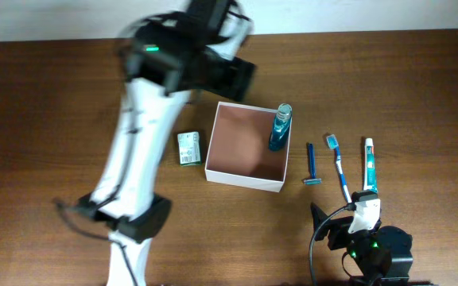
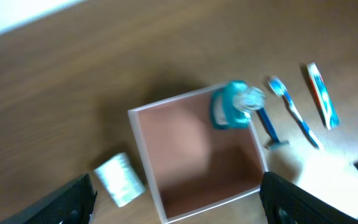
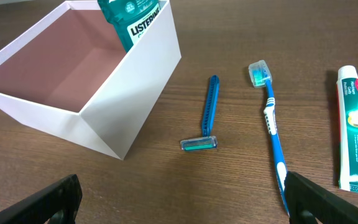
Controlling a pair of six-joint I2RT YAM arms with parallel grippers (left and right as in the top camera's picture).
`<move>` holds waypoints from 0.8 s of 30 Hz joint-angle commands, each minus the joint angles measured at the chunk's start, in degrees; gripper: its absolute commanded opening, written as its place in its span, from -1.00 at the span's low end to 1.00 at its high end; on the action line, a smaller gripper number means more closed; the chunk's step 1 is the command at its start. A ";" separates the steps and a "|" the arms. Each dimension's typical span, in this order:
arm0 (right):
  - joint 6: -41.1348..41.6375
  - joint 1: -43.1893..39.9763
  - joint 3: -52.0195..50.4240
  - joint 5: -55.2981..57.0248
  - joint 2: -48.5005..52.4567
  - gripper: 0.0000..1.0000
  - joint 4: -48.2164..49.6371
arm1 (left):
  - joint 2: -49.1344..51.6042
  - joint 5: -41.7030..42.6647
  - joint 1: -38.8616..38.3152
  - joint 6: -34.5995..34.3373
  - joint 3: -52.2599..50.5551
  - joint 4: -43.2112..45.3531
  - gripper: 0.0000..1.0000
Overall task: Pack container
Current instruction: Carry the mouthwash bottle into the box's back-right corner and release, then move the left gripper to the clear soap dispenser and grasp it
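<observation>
The container (image 1: pixel 241 143) is a square white cardboard box with a pinkish-brown inside, at the table's middle. A teal mouthwash bottle (image 1: pixel 280 127) stands in its far right corner. My left gripper (image 1: pixel 233 75) is raised above the box's far edge, blurred. In the left wrist view it (image 2: pixel 179 208) is open and empty, high over the box (image 2: pixel 191 155) and the bottle (image 2: pixel 235 106). My right gripper (image 1: pixel 362 210) rests near the front edge. In the right wrist view it (image 3: pixel 185 208) is open and empty, short of the box (image 3: pixel 129 93) and the bottle (image 3: pixel 132 18).
A green-white packet (image 1: pixel 188 148) lies left of the box. Right of the box lie a blue razor (image 1: pixel 312 165), a blue toothbrush (image 1: pixel 339 167) and a toothpaste tube (image 1: pixel 370 165). The razor (image 3: pixel 207 115), toothbrush (image 3: pixel 272 124) and tube (image 3: pixel 356 137) lie ahead of my right gripper.
</observation>
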 commanded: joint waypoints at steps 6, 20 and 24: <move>-0.17 -0.42 -0.28 -0.55 -0.44 0.98 -0.07 | -15.21 -4.61 14.49 -0.35 -16.15 -0.24 0.74; -0.17 -0.42 -0.28 -0.55 -0.44 0.98 -0.07 | -14.27 -8.35 19.82 9.03 -55.78 14.43 0.85; -0.17 -0.42 -0.28 -0.55 -0.46 0.98 -0.07 | -14.27 -8.85 20.68 8.92 -63.58 20.68 0.84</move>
